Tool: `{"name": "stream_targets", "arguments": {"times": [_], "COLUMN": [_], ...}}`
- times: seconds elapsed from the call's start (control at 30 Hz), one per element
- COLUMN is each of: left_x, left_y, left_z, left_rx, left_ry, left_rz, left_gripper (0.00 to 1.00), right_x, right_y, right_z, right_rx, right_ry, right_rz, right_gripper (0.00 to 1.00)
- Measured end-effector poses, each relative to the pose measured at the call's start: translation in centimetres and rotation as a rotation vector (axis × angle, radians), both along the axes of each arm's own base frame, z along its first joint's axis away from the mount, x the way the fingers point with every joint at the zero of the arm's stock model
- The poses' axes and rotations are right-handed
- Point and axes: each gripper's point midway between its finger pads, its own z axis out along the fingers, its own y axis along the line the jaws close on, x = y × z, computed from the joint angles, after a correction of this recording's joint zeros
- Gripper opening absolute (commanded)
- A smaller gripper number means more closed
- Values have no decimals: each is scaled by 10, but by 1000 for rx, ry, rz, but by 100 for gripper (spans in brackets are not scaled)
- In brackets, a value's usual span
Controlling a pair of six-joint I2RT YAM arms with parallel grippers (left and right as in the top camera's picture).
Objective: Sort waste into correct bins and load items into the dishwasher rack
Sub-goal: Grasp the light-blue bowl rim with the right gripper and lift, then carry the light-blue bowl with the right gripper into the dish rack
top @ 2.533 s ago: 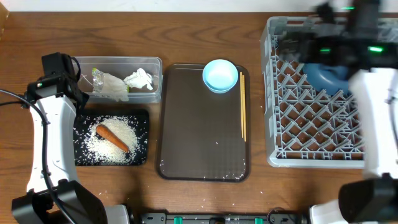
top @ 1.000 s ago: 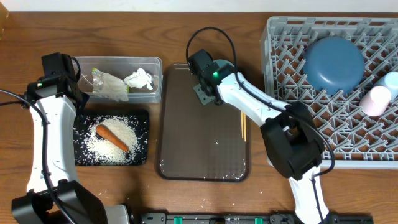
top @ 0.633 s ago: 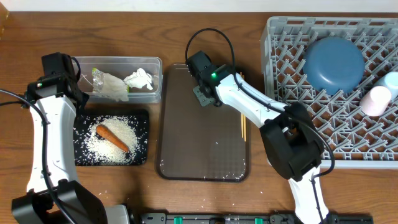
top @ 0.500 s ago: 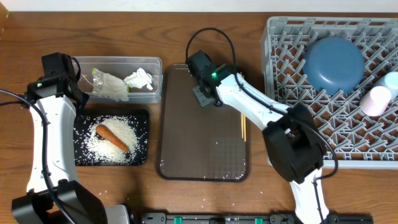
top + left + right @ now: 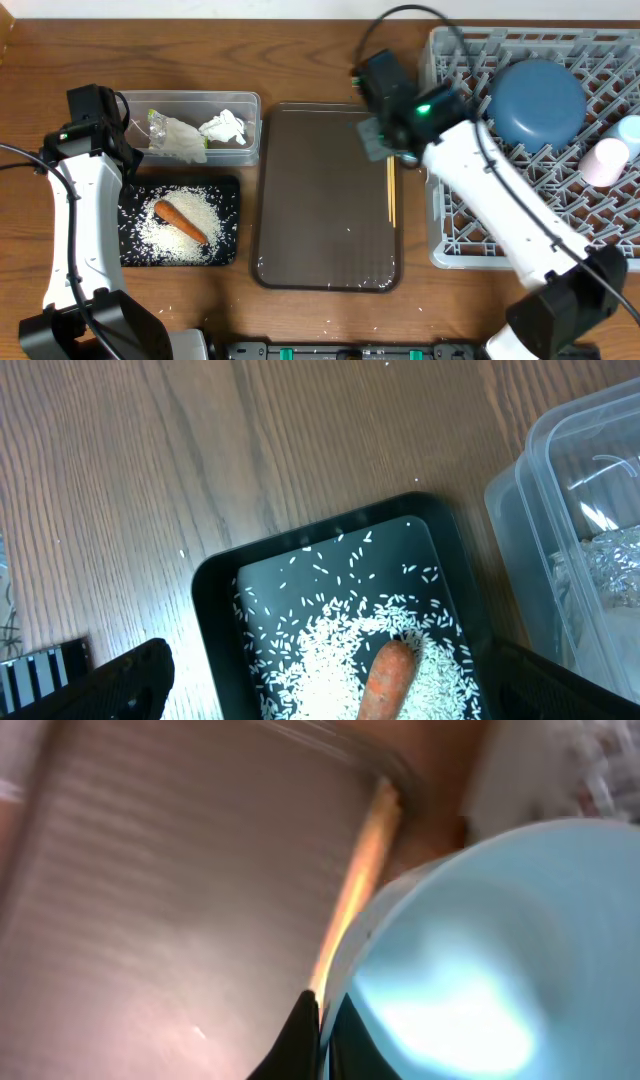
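My right gripper (image 5: pixel 322 1020) is shut on the rim of the small light-blue bowl (image 5: pixel 480 950), held in the air over the brown tray's right edge. In the overhead view the right gripper (image 5: pixel 385 130) hides that bowl, just left of the grey dishwasher rack (image 5: pixel 500 215). The dark-blue bowl (image 5: pixel 536 103) and pale cup (image 5: pixel 602 160) rest in the rack. My left gripper (image 5: pixel 340 705) hangs open above the black tray (image 5: pixel 215 620), which holds rice (image 5: pixel 330 650) and the carrot (image 5: pixel 385 680). The clear tub (image 5: pixel 190 100) holds the tissue (image 5: pixel 224 127) and wrapper (image 5: pixel 175 135).
The brown serving tray (image 5: pixel 320 220) lies in the middle, with wooden chopsticks (image 5: pixel 390 190) along its right side. A few rice grains lie on the table in front of the black tray (image 5: pixel 128 250). The rack's upright pegs stand right of my right arm.
My right gripper closed on the light-blue bowl at the tray's far end, then lifted it and carried it right toward the rack. The left arm has stayed still.
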Motion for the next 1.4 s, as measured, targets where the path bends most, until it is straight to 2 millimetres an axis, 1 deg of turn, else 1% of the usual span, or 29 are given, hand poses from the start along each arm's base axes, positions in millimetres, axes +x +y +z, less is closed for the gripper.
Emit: {"name": "stream_targets", "arguments": {"times": [0.03,0.07,0.17,0.23,0.33,0.4,0.5,0.63,0.7,0.8,0.87,0.9,0.97,1.03,1.13,1.27,1.33,1.4], "left_x": [0,0,0,0,0,0,0,0,0,0,0,0,0,0,0,0,0,0], "left_y": [0,0,0,0,0,0,0,0,0,0,0,0,0,0,0,0,0,0], "left_z": [0,0,0,0,0,0,0,0,0,0,0,0,0,0,0,0,0,0], "left_rx": [0,0,0,0,0,0,0,0,0,0,0,0,0,0,0,0,0,0], "left_ry": [0,0,0,0,0,0,0,0,0,0,0,0,0,0,0,0,0,0], "left_rz": [0,0,0,0,0,0,0,0,0,0,0,0,0,0,0,0,0,0], "left_gripper": [99,99,99,99,99,99,99,99,99,99,99,99,99,99,99,99,99,99], "right_x": [0,0,3,7,12,14,16,16,14,13,8,5,-4,-10,-14,-19,-19,-16], "right_y": [-11,-29,-70,-92,-116,-125,-133,-136,-133,-130,-129,-129,-131,-134,-140,-144,-148,-153], "right_z": [-2,-5,-8,-9,-10,-10,-9,1,11,33,46,50,52,47,34,8,-3,-10], "right_rx": [-9,-21,-26,-9,39,74,132,224,283,385,432,451,474,496,540,628,679,739], "right_ry": [18,44,87,103,118,128,140,136,128,85,62,53,50,45,33,58,58,37], "right_rz": [-33,-86,-224,-302,-385,-419,-449,-460,-449,-424,-406,-403,-404,-408,-396,-378,-379,-369], "right_gripper": [1,1,1,1,1,1,1,1,1,1,1,1,1,1,1,1,1,1]}}
